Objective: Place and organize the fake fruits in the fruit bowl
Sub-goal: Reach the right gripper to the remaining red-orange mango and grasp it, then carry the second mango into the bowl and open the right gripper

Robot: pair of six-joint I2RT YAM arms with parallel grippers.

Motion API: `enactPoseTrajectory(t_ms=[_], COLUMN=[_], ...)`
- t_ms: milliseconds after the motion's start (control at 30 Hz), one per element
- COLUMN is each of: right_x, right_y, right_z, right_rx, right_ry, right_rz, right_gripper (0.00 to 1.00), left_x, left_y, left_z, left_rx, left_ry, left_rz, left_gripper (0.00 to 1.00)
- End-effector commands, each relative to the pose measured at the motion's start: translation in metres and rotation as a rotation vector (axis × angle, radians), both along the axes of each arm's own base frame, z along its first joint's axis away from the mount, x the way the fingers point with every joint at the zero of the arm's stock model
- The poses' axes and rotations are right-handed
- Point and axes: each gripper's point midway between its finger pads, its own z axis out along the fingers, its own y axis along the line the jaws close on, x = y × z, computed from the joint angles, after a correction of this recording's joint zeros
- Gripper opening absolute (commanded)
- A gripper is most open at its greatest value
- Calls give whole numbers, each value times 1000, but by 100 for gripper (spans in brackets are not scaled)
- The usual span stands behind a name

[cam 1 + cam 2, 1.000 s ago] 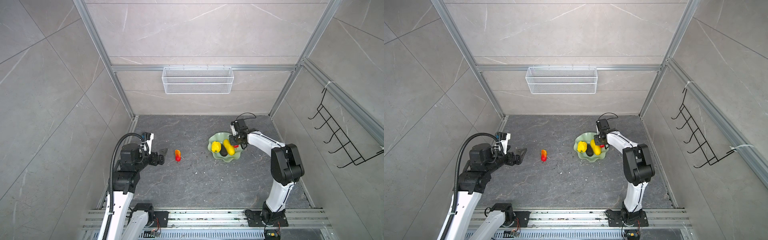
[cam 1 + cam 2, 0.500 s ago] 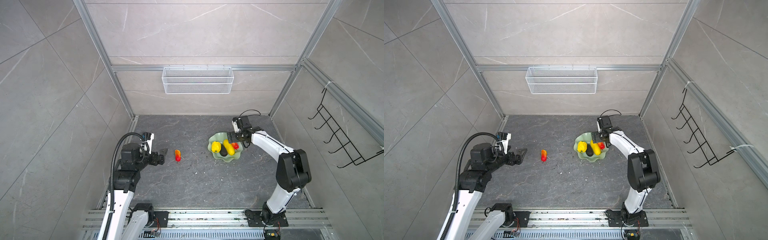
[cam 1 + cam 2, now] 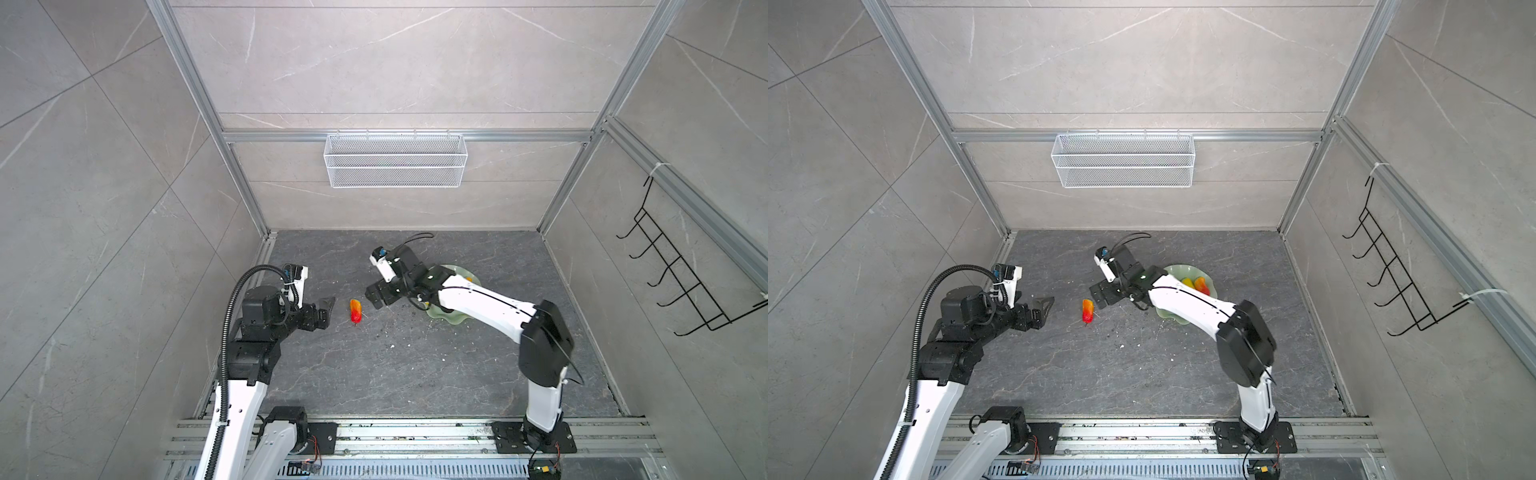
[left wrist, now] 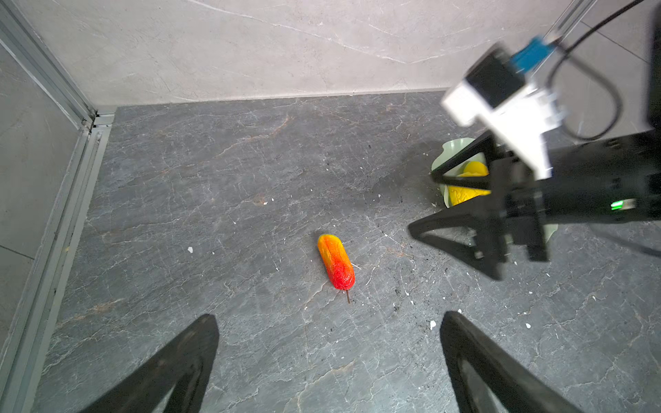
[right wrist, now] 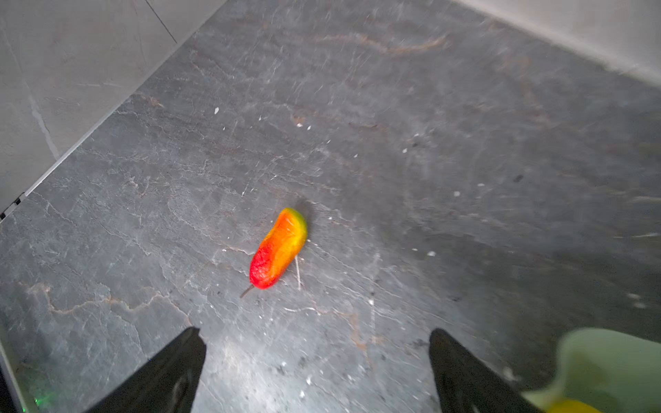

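One fruit [image 3: 355, 311] lies on the floor left of the bowl [image 3: 1177, 272], which holds others. The right gripper [image 3: 371, 298] hovers just right of it, released and empty, likely lined up to grab it. The left gripper [image 4: 325, 321] sits at its left, jaws spread, empty.

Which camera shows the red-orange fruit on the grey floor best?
Right wrist view: the glossy red-orange-yellow tapered fruit is largest there, stem visible. Left wrist view shows it smaller; both top views, tiny.
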Motion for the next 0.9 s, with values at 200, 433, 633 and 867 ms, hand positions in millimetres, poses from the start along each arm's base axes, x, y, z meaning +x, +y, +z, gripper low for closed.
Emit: enactPoseTrajectory(t_ms=[200, 433, 633, 867], right_x=[12, 20, 24, 24], right_y=[60, 72, 73, 61], right_z=[-79, -116, -119, -66], right_rx=[33, 21, 10, 3], right_ry=[181, 205, 199, 117], right_rz=[-108, -167, -180, -134], right_gripper=[100, 86, 54, 27], left_x=[3, 4, 3, 3], left_y=[1, 1, 2, 4], left_z=[10, 8, 9, 8], left_rx=[5, 7, 15, 23], left_ry=[-36, -28, -36, -35], left_rz=[-2, -1, 5, 11], left_gripper=[100, 100, 100, 100])
